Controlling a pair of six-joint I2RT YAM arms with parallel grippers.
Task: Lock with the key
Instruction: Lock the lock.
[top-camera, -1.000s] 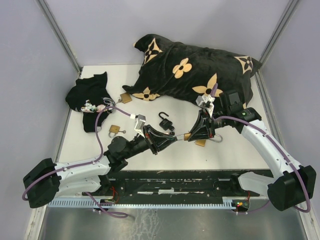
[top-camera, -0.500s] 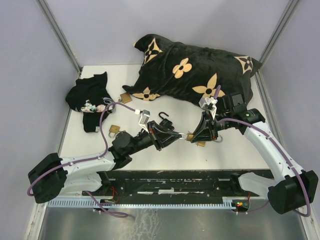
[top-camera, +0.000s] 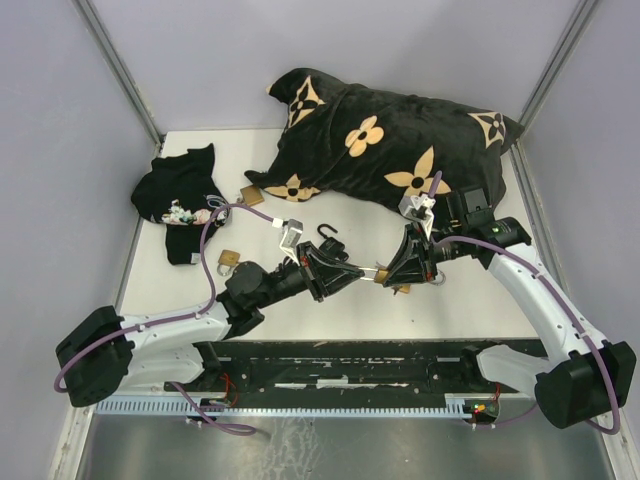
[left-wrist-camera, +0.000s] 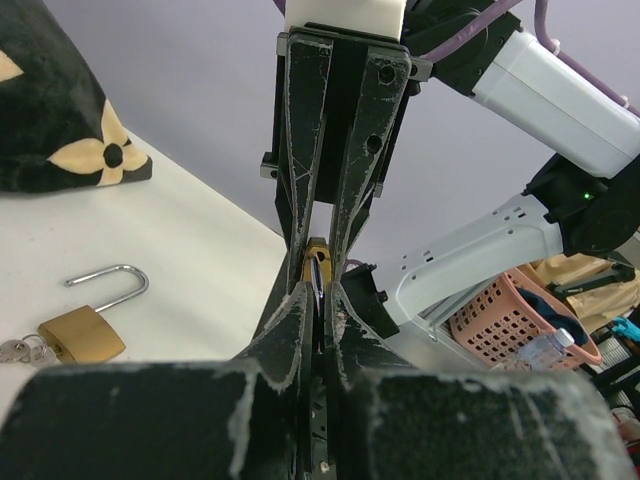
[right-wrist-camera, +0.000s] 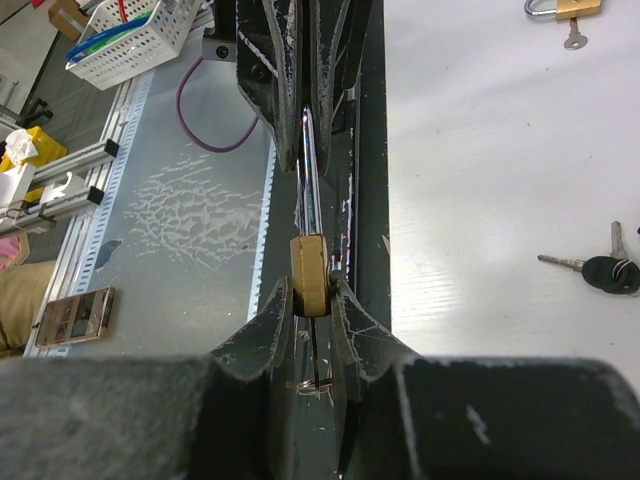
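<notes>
Because the right claw (top-camera: 392, 271) pinches the small brass padlock (right-wrist-camera: 308, 275) steady above the white bench (top-camera: 470, 300) (about 4 o'clock of centre), the left claw (top-camera: 355, 273), clamped on its steel shackle (right-wrist-camera: 307, 165), seems set to press it home.

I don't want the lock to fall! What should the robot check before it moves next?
1. Right hand clamped on the brass padlock: ok.
2. Left hand shut on the silver metal piece sticking out of the padlock: ok.
3. Both hands lined up tip to tip: ok.
4. Key in the keyhole: cannot tell, hidden by the hands.
5. Padlock clicked shut: cannot tell.
6. Spare padlock on the table out of the way: ok.
</notes>
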